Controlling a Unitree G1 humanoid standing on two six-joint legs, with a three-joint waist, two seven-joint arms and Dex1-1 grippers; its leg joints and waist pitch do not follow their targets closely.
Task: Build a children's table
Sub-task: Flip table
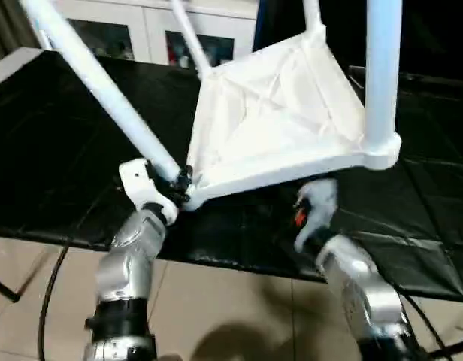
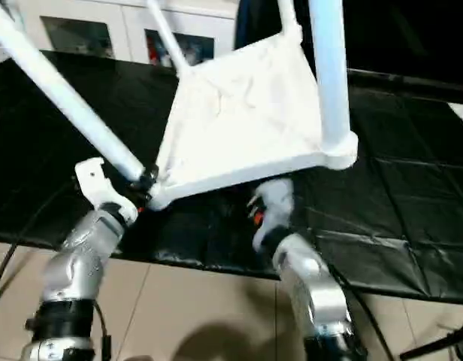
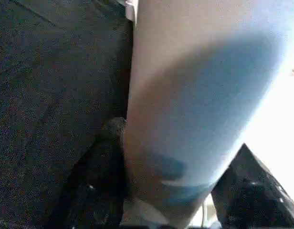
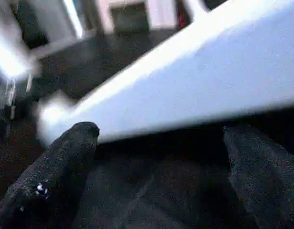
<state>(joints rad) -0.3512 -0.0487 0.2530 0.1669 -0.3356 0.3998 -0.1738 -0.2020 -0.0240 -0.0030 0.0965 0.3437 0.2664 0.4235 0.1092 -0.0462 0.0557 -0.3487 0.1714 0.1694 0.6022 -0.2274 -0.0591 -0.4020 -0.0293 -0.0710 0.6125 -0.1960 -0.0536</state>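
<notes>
Tabletop (image 1: 276, 120) upside down, tilted, raised over black-covered table (image 1: 51, 150). Four legs seen standing in corner sockets; seating depth not verifiable, possibly incomplete. Left gripper (image 1: 177, 180) clamped on near-left leg (image 1: 104, 90) at socket. Right gripper (image 4: 161, 157) spread wide beneath tabletop edge, holding nothing. Remaining: confirm legs firm, turn table upright.

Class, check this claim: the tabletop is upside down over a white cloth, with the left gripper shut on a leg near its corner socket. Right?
Not quite. The cloth is black, as the left eye view shows. The tabletop is upside down, and the left gripper is shut on the leg.
</notes>
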